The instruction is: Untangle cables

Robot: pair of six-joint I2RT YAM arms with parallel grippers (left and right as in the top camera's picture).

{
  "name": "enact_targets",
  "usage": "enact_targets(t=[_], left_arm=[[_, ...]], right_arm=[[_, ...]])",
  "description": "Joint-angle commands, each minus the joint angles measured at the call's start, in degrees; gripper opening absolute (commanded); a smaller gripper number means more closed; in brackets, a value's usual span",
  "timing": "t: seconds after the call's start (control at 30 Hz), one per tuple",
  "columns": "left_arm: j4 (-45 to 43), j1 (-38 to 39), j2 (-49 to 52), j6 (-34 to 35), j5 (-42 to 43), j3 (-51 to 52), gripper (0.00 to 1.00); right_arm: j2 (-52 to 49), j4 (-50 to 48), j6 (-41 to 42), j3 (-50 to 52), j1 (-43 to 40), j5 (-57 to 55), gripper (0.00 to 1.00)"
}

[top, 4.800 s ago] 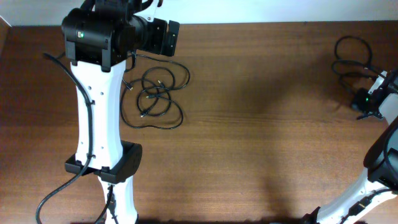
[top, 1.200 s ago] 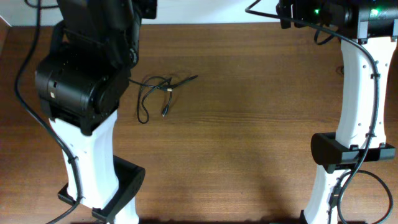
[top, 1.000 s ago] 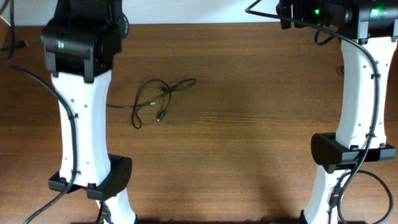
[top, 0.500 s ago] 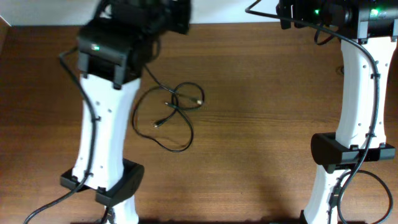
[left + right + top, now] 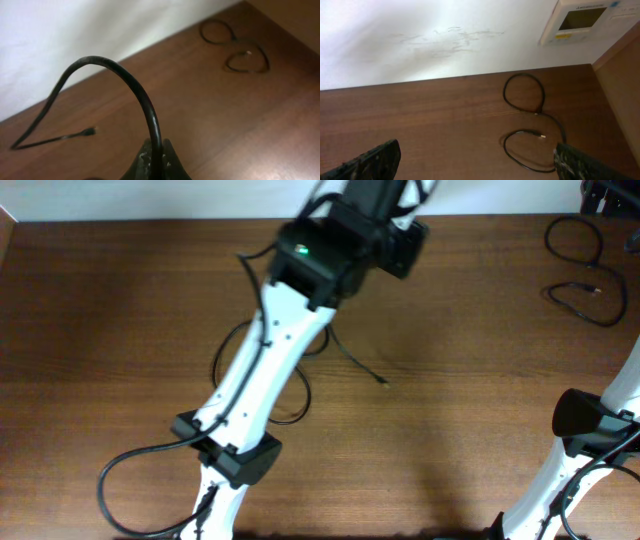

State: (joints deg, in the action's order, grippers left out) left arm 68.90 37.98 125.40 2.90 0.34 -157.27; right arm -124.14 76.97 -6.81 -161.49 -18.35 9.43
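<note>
My left gripper [image 5: 156,157] is shut on a black cable [image 5: 125,80], which arcs up from the jaws and drops to the table, ending in a plug [image 5: 87,131]. From overhead, the left gripper [image 5: 400,248] is stretched to the table's far middle. The held cable [image 5: 350,360] trails down to its plug [image 5: 385,383], and another cable's loops [image 5: 295,405] lie partly under the arm. A third black cable [image 5: 575,270] lies in loops at the far right corner. My right gripper [image 5: 477,167] hangs open near that third cable [image 5: 530,115], holding nothing.
The white wall runs along the table's far edge, with a wall controller [image 5: 580,20] on it. The right arm's base [image 5: 590,430] stands at the right edge. The left arm's base [image 5: 235,460] is near the front, with its own supply cable [image 5: 130,480] looping beside it.
The left arm has swung right across the table, dragging its cable with it. The right arm has pulled back to the right, and the third cable now shows at the far right corner.
</note>
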Motion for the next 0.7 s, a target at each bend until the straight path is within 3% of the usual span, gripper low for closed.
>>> enact_targets(t=[0.0, 0.2, 0.27, 0.37, 0.43, 0.53, 0.63, 0.67], left_arm=[[-1.6, 3.3, 0.6, 0.6, 1.0, -0.2, 0.00], [-2.5, 7.2, 0.9, 0.8, 1.0, -0.2, 0.00], [-2.5, 7.6, 1.0, 0.7, 0.7, -0.3, 0.99], [-2.9, 7.6, 1.0, -1.0, -6.1, -0.4, 0.99], [-7.6, 7.6, 1.0, -7.4, -19.0, -0.7, 0.99], [-22.4, 3.1, 0.7, -21.2, -37.1, -0.7, 0.99], [-16.8, -7.2, -5.7, -18.8, -33.5, 2.0, 0.99], [-17.9, -10.6, -11.1, -18.8, -30.7, 8.0, 0.99]], right_arm=[[0.2, 0.3, 0.4, 0.2, -0.1, 1.1, 0.97], [0.2, 0.9, 0.4, 0.2, -0.1, 2.1, 0.97], [0.2, 1.0, 0.4, 0.2, -0.1, 3.5, 0.97], [0.2, 1.1, 0.4, 0.2, -0.1, 3.5, 0.97], [0.2, 1.1, 0.4, 0.2, -0.1, 3.5, 0.97], [0.2, 1.1, 0.4, 0.2, 0.0, 4.2, 0.97], [0.2, 0.8, 0.4, 0.2, 0.0, 5.4, 0.97], [0.2, 0.9, 0.4, 0.2, 0.0, 6.6, 0.97]])
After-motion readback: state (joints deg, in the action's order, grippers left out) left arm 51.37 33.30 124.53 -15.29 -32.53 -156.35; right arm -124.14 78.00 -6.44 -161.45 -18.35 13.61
